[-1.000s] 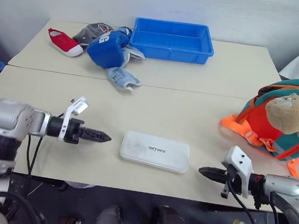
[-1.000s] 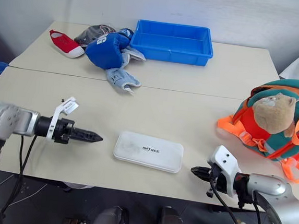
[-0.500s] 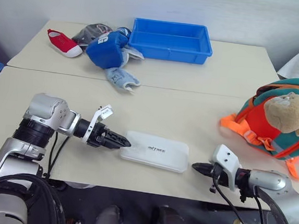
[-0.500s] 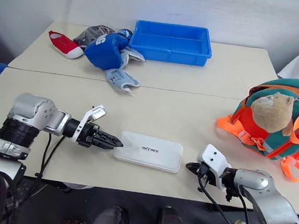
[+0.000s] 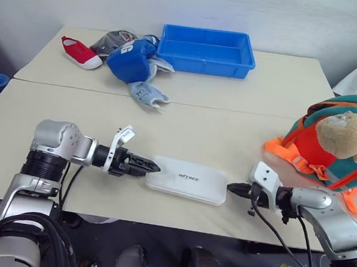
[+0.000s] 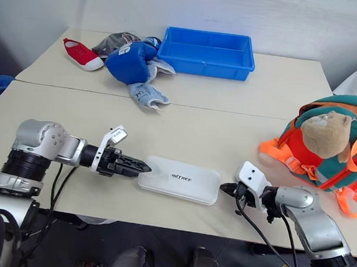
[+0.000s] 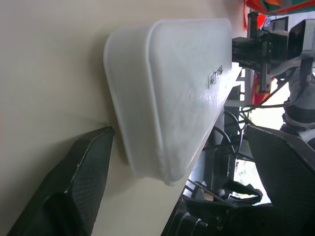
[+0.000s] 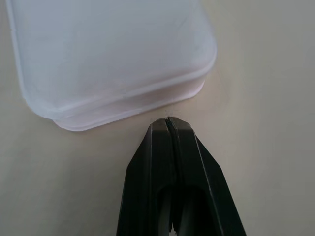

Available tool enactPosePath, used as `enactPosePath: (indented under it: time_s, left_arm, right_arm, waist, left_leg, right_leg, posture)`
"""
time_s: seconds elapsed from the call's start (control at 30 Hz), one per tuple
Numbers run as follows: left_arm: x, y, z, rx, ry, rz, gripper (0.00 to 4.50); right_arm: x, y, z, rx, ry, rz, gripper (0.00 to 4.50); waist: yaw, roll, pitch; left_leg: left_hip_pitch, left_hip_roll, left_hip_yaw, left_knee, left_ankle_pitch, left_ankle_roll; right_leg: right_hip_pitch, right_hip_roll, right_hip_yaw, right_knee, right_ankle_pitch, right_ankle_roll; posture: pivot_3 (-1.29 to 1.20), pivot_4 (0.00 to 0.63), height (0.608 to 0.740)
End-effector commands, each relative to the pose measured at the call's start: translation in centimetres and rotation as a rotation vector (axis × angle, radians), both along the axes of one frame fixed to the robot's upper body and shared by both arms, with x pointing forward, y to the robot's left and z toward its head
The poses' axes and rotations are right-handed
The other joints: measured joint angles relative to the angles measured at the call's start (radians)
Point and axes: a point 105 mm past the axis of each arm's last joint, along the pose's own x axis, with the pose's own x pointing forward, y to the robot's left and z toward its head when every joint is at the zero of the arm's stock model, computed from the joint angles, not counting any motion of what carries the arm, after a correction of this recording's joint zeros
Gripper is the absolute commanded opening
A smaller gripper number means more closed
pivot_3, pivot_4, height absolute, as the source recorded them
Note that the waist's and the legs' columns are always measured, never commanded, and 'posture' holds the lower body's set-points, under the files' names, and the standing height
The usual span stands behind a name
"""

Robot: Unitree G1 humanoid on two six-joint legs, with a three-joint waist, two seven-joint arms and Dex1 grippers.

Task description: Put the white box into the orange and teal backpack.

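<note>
Two beige tables (image 5: 245,83) meet under a pale wall. On the near one the white box (image 5: 187,180) lies flat, long axis running left to right, lettering up. The left gripper (image 5: 153,167) has its fingers apart, straddling the box's left end; the right gripper (image 5: 231,189), fingers pressed together, points at the right end, just beside it. To the right stands the backpack (image 5: 327,149). The blue tray (image 5: 206,48) holds nothing visible.

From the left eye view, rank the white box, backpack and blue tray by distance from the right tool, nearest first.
1. white box: right beside the right tool, on its left.
2. orange and teal backpack: table's right edge.
3. blue tray: far side.
</note>
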Motion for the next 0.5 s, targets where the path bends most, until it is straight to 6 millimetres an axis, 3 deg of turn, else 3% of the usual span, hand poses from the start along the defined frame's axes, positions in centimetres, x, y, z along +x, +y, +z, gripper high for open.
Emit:
enactPosePath:
  time_s: [0.03, 0.07, 0.17, 0.3, 0.5]
  left_arm:
    - [-0.2, -1.3, -2.7, 0.081, 0.047, -0.004, 4.46]
    - [-0.1, -1.6, -2.7, 0.070, 0.043, -0.004, 4.46]
    - [0.1, -2.4, -2.4, 0.032, 0.047, 0.000, 3.90]
    - [0.0, -2.7, -1.7, -0.023, 0.061, -0.015, 2.67]
    - [-0.5, -2.3, 0.0, -0.104, 0.031, -0.037, 1.45]
  right_arm:
    - [0.2, 1.2, -0.3, 0.006, 0.004, 0.051, 0.00]
    - [0.3, 1.5, -0.3, 0.003, 0.000, 0.071, 0.00]
    - [0.6, 2.1, -0.3, 0.002, -0.005, 0.107, 0.00]
    - [1.1, 2.3, -0.5, 0.003, -0.014, 0.112, 0.00]
    - [0.7, 1.3, -0.4, 0.005, -0.021, 0.092, 0.00]
  waist:
    - [0.006, 0.000, 0.000]
    - [0.008, 0.000, 0.000]
    - [0.015, 0.000, 0.000]
    - [0.014, 0.000, 0.000]
    - [0.013, -0.001, 0.000]
  left_leg:
    - [0.001, 0.000, 0.000, 0.000, 0.000, 0.000]
    - [0.002, -0.001, 0.000, 0.000, 0.000, 0.001]
    - [0.007, -0.001, 0.000, -0.001, -0.001, 0.001]
    - [0.008, -0.001, 0.000, -0.003, -0.002, 0.000]
    - [0.008, -0.001, 0.000, -0.003, -0.002, 0.000]
  right_leg:
    - [0.001, -0.001, 0.000, -0.001, 0.000, 0.000]
    - [0.002, -0.001, 0.000, -0.001, 0.000, 0.001]
    - [0.008, -0.002, -0.001, -0.003, 0.000, 0.001]
    - [0.009, -0.002, -0.001, -0.005, 0.000, 0.001]
    - [0.009, -0.002, -0.001, -0.006, 0.000, 0.001]
  posture:
    - [0.00, 0.150, 0.740]
    - [0.00, 0.150, 0.740]
    - [0.00, 0.150, 0.740]
    - [0.00, 0.150, 0.740]
    - [0.00, 0.150, 0.740]
